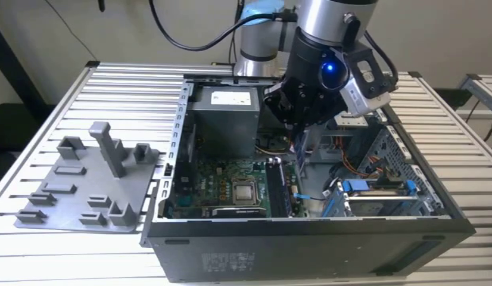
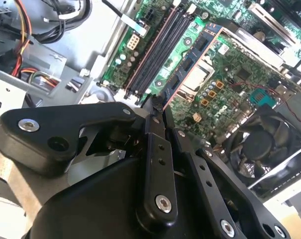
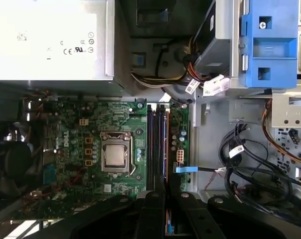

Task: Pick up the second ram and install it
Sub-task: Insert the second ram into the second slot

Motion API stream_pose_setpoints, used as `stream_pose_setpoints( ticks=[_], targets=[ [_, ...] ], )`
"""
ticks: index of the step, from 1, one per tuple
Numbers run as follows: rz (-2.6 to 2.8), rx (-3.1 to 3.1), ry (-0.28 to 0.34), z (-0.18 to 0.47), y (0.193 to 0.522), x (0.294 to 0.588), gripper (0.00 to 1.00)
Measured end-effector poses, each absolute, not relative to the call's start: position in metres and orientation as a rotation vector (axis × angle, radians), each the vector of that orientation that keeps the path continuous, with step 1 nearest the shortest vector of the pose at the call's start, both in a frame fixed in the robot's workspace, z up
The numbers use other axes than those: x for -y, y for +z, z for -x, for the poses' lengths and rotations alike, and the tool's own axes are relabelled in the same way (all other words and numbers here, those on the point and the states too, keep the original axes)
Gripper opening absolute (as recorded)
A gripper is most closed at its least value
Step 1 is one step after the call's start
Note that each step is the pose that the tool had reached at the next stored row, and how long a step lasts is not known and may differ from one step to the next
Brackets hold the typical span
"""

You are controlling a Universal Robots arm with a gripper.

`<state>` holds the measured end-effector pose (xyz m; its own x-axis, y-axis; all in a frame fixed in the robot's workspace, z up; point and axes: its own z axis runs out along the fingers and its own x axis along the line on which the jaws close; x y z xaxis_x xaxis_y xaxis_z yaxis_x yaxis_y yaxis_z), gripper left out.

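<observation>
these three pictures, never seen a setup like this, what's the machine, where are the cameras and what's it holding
It is a robot arm with a gripper reaching into an open computer case that lies on a slatted table. The exterior view looks from off the arm; both wrist views come from cameras riding on the arm and look down past the black gripper fingers at the green motherboard. The gripper is shut on a thin dark memory stick, held edge-down above the long black slots. A grey parts holder lies on the table at the exterior view's left.
</observation>
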<state>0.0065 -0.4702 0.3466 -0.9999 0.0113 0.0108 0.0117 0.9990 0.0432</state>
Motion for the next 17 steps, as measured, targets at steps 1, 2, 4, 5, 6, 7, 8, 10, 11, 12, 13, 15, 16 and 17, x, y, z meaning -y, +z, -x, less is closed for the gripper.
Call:
stream_pose_setpoints(
  ticks=[1, 2, 4, 5, 6, 7, 8, 10, 11, 12, 13, 15, 16, 17],
  targets=[
    [0.018, 3.130, -0.067, -0.006, 0.345, 0.470, 0.14],
    [0.018, 3.130, -0.066, -0.006, 0.343, 0.470, 0.14],
    [0.018, 3.129, -0.060, -0.006, 0.341, 0.470, 0.14],
    [0.018, 3.129, -0.056, -0.006, 0.339, 0.470, 0.14],
    [0.018, 3.130, -0.053, -0.006, 0.338, 0.470, 0.14],
    [0.018, 3.130, -0.049, -0.006, 0.336, 0.470, 0.14],
    [0.018, 3.130, -0.043, -0.006, 0.335, 0.470, 0.14],
    [0.018, 3.131, -0.043, -0.006, 0.334, 0.470, 0.14],
    [0.018, 3.132, -0.043, -0.006, 0.332, 0.470, 0.14],
    [0.019, 3.132, -0.043, -0.005, 0.330, 0.470, 0.14],
    [0.018, 3.132, -0.043, -0.004, 0.328, 0.470, 0.14],
    [0.018, 3.132, -0.043, -0.001, 0.325, 0.470, 0.14],
    [0.018, 3.132, -0.043, 0.000, 0.323, 0.470, 0.14],
    [0.018, 3.132, -0.043, 0.002, 0.321, 0.470, 0.14]
  ],
)
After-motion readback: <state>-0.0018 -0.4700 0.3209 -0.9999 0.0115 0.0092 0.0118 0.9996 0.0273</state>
